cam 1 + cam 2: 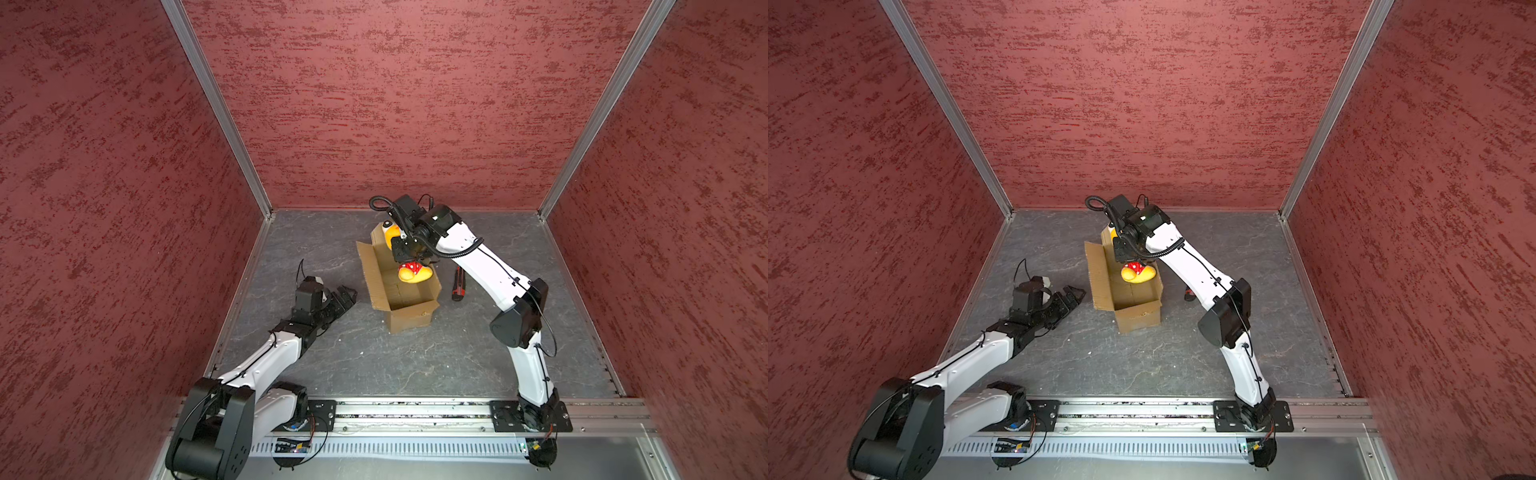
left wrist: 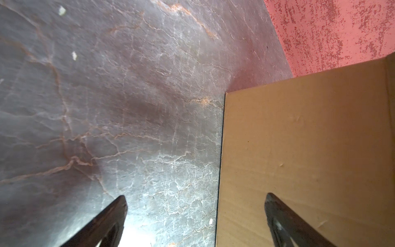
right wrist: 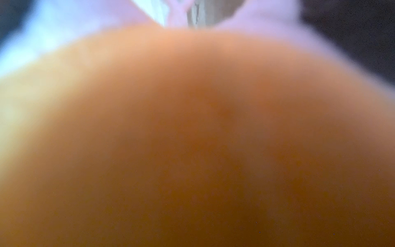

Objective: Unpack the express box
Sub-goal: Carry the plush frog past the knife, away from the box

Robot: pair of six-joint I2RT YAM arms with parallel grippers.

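Express box, oblong brown corrugated cardboard carton [image 1: 411, 319]: extraction step

Mid-table, flaps open. Right gripper [image 1: 409, 261] clamped narrow on orange-and-yellow plush toy [image 1: 417, 273] at the opening; left gripper [image 1: 347, 296] wide, empty, beside the carton. Next, likely: lift clear of walls, set down aside.

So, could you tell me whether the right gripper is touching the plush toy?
Touching. In both top views the right gripper is clamped on the plush toy, holding it over the open box; blurred orange fills the right wrist view.
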